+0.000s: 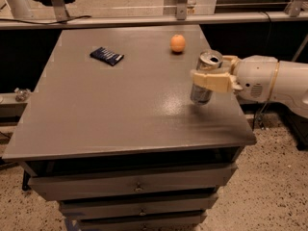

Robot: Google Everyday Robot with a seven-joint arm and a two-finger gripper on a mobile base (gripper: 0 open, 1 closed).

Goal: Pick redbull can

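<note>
The redbull can [203,91] is a slim silver can with a pull-tab top. It is upright and lifted slightly above the grey table [120,109] near the right edge. My gripper [211,72] reaches in from the right on a white arm. Its cream fingers [211,81] are shut around the can's upper half, one in front and one behind. The can's lower part hangs free below the fingers.
An orange fruit [177,43] sits at the back of the table, behind the can. A dark blue snack packet [107,56] lies at the back left. Drawers [134,186] are below the tabletop. A metal rail [144,19] runs behind the table.
</note>
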